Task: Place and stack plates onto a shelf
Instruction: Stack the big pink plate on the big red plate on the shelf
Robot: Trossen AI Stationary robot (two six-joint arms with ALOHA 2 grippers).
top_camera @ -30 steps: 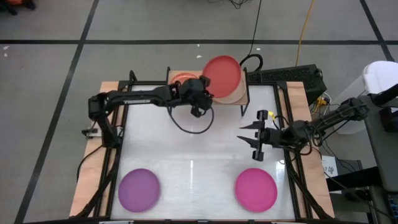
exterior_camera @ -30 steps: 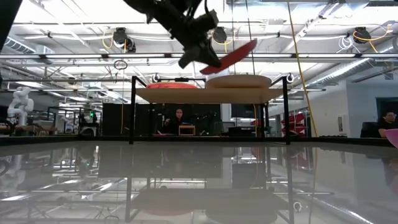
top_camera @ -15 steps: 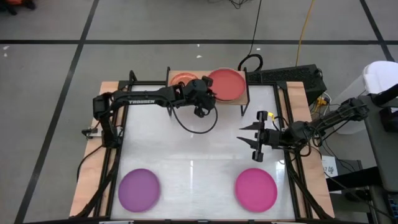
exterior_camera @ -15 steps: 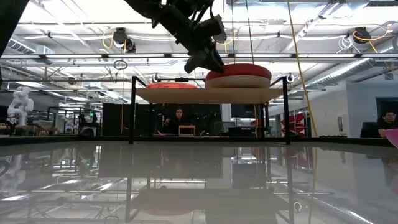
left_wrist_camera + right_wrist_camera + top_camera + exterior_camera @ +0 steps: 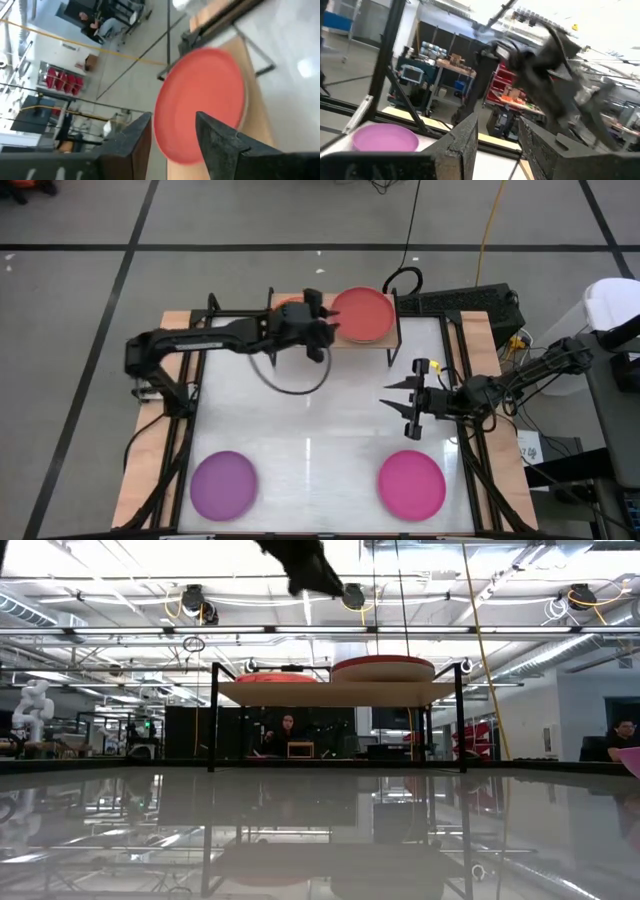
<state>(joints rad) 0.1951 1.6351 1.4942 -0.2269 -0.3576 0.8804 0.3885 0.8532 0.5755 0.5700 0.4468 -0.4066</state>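
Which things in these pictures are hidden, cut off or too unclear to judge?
- High view: the left gripper covers most of the orange plate on the shelf.
- Low view: what lies under the red plate is too thin to tell; the magenta plate is cut by the edge.
- Right wrist view: the left arm is blurred; the purple plate is partly behind the right gripper.

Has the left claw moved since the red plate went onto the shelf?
Yes. The left claw has risen off the red plate, still close to the shelf.
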